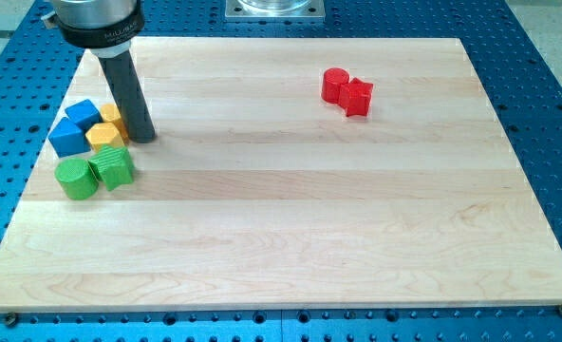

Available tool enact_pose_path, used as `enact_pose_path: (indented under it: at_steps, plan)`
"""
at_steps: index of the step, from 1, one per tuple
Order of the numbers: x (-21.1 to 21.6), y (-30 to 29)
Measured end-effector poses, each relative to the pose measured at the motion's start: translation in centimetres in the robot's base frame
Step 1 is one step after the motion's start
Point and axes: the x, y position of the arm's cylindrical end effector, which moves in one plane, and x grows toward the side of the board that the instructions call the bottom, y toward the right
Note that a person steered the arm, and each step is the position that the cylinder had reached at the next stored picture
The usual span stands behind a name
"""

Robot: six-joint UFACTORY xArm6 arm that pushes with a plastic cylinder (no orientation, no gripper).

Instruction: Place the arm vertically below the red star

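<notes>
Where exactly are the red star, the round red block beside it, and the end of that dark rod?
red star (358,97): camera view, middle of its top face.
red cylinder (335,85): camera view, its round top.
my tip (143,136): camera view, rod's very end, right of the yellow blocks.

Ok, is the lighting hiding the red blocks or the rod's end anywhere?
Camera view: light is even and everything is sharp, no glare on the board. The red star and red cylinder cast only faint shadows. My tip shows clearly beside the yellow blocks.
</notes>
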Motion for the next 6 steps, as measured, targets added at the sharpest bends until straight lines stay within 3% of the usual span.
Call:
enact_pose_path:
  at_steps: [1,4,6]
  plan:
    - [0.1,4.7]
    - [4.9,26.2]
    - [3.3,30.1]
